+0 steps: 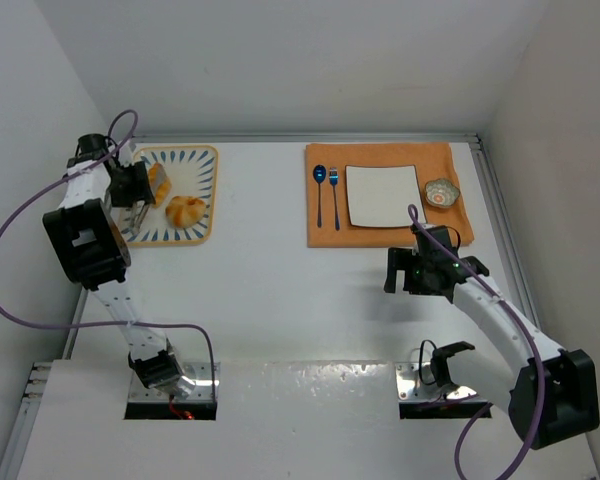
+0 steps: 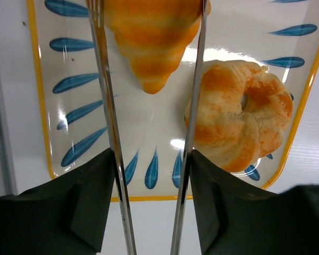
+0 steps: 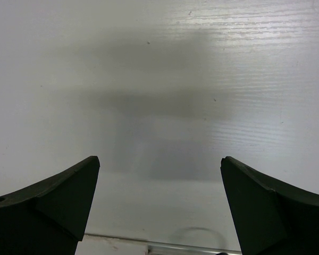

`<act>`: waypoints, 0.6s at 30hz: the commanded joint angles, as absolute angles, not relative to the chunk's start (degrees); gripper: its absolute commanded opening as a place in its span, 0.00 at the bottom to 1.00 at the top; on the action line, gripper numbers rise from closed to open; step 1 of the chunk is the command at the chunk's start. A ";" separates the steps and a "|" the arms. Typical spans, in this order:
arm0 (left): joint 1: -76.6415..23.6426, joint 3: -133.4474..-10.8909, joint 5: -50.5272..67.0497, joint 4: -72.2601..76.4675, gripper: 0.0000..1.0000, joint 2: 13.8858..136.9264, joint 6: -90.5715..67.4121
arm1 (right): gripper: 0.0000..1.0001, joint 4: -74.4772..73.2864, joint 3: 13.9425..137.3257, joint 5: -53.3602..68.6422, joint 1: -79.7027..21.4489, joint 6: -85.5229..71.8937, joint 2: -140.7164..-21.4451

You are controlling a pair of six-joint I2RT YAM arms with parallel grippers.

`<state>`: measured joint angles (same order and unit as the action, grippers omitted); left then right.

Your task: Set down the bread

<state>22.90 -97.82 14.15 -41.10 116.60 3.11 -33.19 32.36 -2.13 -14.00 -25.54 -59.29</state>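
Nearest to us, on the right, the right gripper [image 3: 159, 159] hovers over the bare table [image 1: 280, 290] with its fingers spread wide and nothing between them. We judge it is parked there to keep the route across the table free.

Further out on the right lies an orange placemat [image 1: 380, 235] with a white square plate [image 1: 382, 195] on it. A spoon [image 1: 319, 190] and fork [image 1: 334, 190] sit to the plate's left and a small bowl [image 1: 441, 193] to its right. The plate is bare, so we take it for the spot where the bread belongs.

At the far left, the left gripper [image 2: 151, 159] is clenched on a pair of metal tongs [image 2: 109, 106], squeezing the two blades from outside. The blades in turn are closing around the croissant [image 2: 151, 37] at their far ends, above the patterned tray [image 2: 149, 127]. We think the tongs are there because their thin blades can slip alongside soft pastry without crushing it. We cannot tell whether the croissant has cleared the tray.

The bun [image 2: 239, 122] lies on the tray just right of the right blade, which passes close along its edge; we cannot tell whether they touch. We suspect it could get nudged when the croissant moves.
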 commanded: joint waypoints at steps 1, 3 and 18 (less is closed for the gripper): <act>24.43 -96.86 17.31 -40.17 0.59 116.19 1.76 | 0.97 -32.96 33.84 -2.37 -14.15 -26.37 -58.01; 24.96 -96.33 17.84 -40.17 0.52 115.05 1.76 | 0.97 -32.78 33.84 -2.46 -13.98 -26.46 -57.92; 26.02 -100.63 21.45 -42.98 0.00 113.04 1.76 | 0.97 -32.70 36.21 -2.64 -14.15 -26.10 -59.59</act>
